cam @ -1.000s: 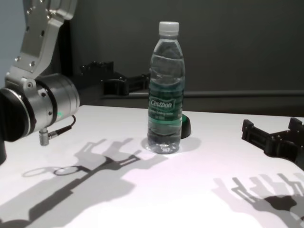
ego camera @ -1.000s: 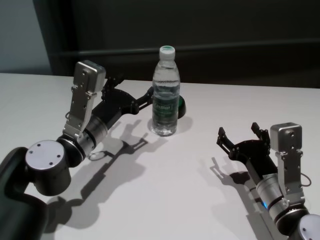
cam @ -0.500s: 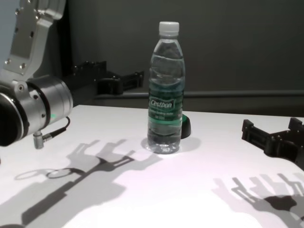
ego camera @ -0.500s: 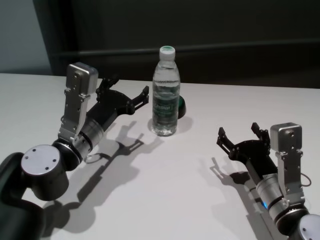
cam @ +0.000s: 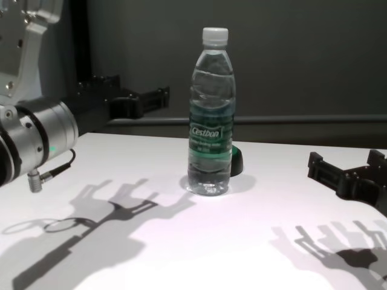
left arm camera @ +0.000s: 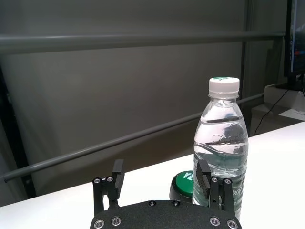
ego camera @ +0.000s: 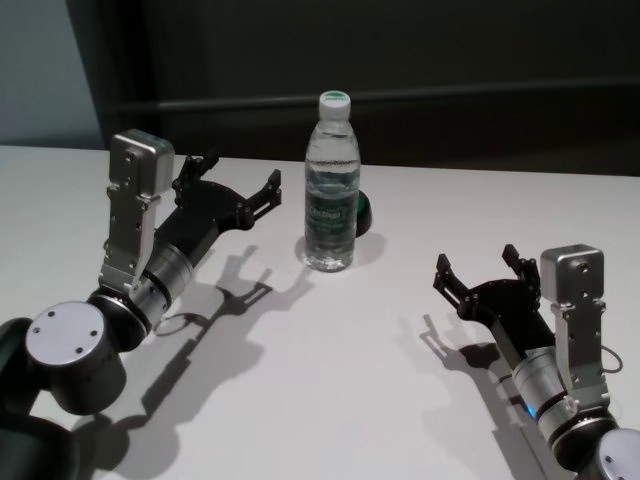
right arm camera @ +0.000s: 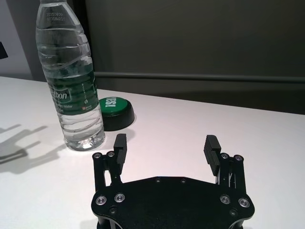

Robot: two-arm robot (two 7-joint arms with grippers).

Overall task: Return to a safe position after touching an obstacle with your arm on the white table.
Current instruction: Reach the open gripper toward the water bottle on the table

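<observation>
Bottle (ego camera: 331, 185): upright mid-table (ego camera: 350, 400), untouched now. Left gripper (ego camera: 228, 187): fingers spread, empty, apart from bottle; retreat seemingly underway, parking left. Right gripper (ego camera: 478, 270): fingers spread, empty, idle at right.

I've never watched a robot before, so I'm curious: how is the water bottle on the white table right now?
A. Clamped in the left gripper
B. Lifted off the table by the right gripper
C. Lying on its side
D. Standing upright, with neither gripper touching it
D. The bottle stands upright on the white table; the left gripper is open beside it with a gap between, and the right gripper is open well away.
</observation>
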